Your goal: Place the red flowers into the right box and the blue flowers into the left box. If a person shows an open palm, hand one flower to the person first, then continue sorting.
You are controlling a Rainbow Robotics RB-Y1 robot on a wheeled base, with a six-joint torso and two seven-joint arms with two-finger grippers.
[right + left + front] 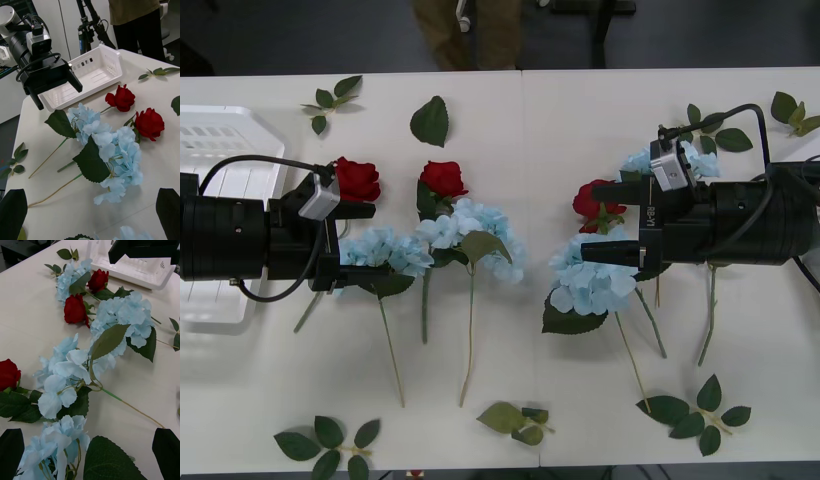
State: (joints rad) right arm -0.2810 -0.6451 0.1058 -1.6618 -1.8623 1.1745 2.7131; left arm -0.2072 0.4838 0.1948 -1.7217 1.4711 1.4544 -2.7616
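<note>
Left tool open over a blue flower beside the left box; right tool open above another blue flower, red flowers on the counter.

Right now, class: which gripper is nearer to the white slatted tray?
Left. The left gripper hovers just beside the white slatted tray, over a blue hydrangea; the right gripper is across the table, above another hydrangea.

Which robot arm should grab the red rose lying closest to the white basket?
Probably the left. The left gripper hangs open right beside that red rose, next to the left box. The right gripper is open far across the table.
</note>
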